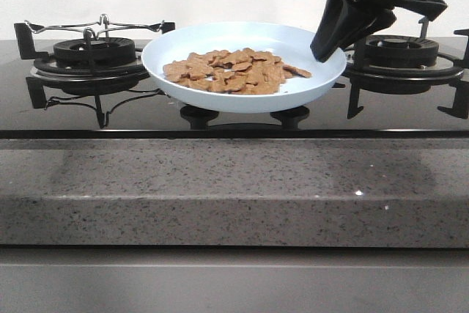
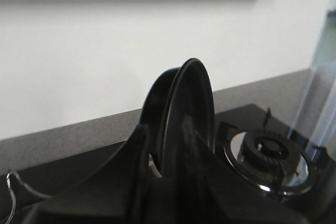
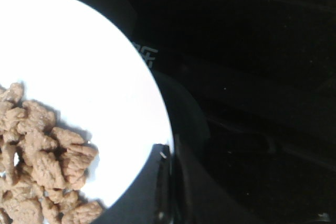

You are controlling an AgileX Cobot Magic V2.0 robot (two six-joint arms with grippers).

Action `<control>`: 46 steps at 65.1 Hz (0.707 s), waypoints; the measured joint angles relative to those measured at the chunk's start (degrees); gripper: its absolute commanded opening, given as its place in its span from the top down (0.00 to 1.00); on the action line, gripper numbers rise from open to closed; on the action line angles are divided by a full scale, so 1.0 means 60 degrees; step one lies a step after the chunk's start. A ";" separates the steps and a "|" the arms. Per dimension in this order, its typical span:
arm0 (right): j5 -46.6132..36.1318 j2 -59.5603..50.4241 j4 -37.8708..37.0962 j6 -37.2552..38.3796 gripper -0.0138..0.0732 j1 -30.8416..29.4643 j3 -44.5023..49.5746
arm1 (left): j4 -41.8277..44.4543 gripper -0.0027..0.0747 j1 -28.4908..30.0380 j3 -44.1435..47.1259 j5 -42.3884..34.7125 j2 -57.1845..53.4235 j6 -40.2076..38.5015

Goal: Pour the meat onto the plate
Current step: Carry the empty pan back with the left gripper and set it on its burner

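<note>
Right gripper (image 1: 327, 50) is coming in from the upper right in the front view, its dark finger (image 1: 341, 23) slanting down to the far right rim of the plate (image 1: 165, 60). From the right wrist camera, one finger (image 3: 152, 187) is lying over the plate's edge and the other seems to be sitting beneath it, so it looks clamped on the rim, gripping the plate. That pale blue plate is sitting between the two burners, over the black glass hob (image 1: 220, 126), seemingly a little above it. The meat (image 1: 234, 71) is lying in a loose heap of flat tan pieces in the middle of the plate, spreading toward its right side, with one piece trailing close to the finger.

Over on the left arm, the left gripper (image 2: 173, 187) is showing only as dark shapes low in its wrist camera; its fingers appear to be closed on the black frying pan (image 2: 189, 119), which is standing tipped up on edge, though I cannot see the contact clearly. Beyond the pan, a burner (image 2: 268, 153) is sitting on the hob. In the front view, the left burner (image 1: 91, 56) is carrying a thin wire support, and the speckled grey counter (image 1: 234, 188) is running across the foreground.
</note>
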 measured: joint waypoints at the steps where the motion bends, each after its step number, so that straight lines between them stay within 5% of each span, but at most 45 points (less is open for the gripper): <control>1: 0.0000 0.0000 0.0000 0.0000 0.92 0.0000 0.0000 | -0.0008 0.99 0.0074 0.0000 -0.0047 0.0029 -0.0220; 21: 0.0000 0.0000 0.0000 0.0000 0.92 0.0000 0.0000 | -0.0605 0.99 0.2181 0.0000 0.0163 0.1446 -0.4496; 46: 0.0000 0.0000 0.0000 0.0000 0.92 0.0000 0.0000 | -0.2485 0.99 0.3361 0.0000 0.1841 0.3222 -0.4862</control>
